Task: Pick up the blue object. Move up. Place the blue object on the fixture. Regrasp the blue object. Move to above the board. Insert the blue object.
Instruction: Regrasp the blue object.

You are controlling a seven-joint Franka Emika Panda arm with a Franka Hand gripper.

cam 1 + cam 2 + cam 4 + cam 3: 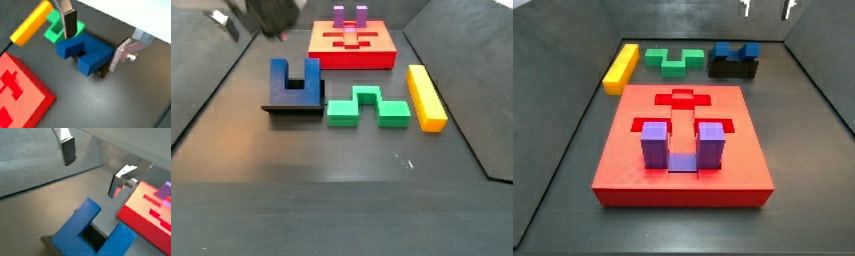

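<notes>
The blue object (735, 49) sat on the fixture (732, 68) beside the green block (677, 60), behind the board (620, 175), with the end effector (767, 8) spread apart above.

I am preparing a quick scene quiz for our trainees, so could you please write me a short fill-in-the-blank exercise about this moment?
1. The dark royal-blue plastic U-shaped block rests on the black blocky ____.
2. The two-finger gripper above it is ____, holding nothing.
3. The violet-purple U-shaped block sits in the big flat ____ board.
4. Between the long yellow bar and the fixture lies a ____ notched block.

Missing words: fixture; open; red; green
</notes>
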